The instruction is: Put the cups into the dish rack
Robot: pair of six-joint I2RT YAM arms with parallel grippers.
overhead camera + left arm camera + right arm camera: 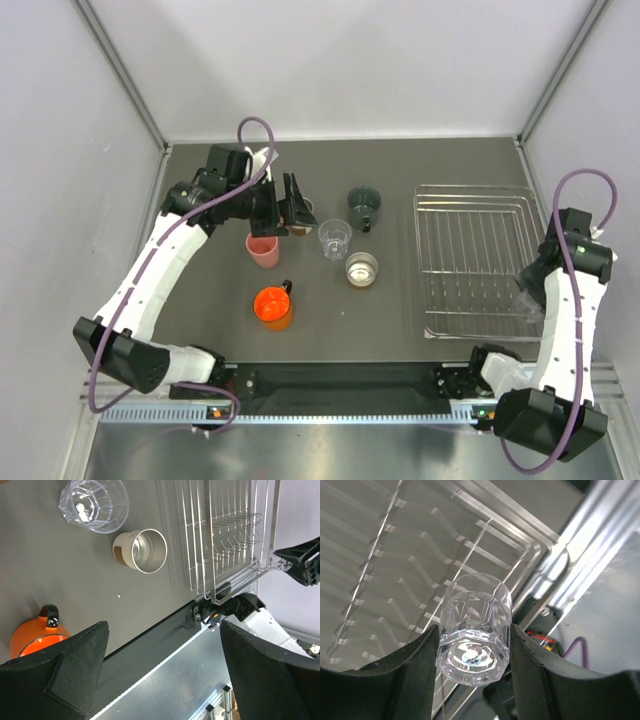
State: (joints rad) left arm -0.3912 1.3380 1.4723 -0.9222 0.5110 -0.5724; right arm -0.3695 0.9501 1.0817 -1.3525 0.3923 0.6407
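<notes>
My right gripper (475, 647) is shut on a clear plastic cup (475, 628), holding it by the sides near its base, above the near right corner of the silver wire dish rack (478, 260). From above, the gripper (528, 292) hangs over the rack's right edge. The left gripper (297, 207) is open over the back left of the table, with nothing between its fingers (75, 665). On the table stand a pink cup (263, 250), an orange cup (272, 307), another clear cup (335, 238), a steel cup (362, 268) and a dark green cup (363, 207).
The rack (395, 570) holds no cups that I can see. A small brownish thing (301, 227) lies partly hidden under the left gripper. The table's near edge has a black rail (165, 625). Grey walls close in the left, right and back.
</notes>
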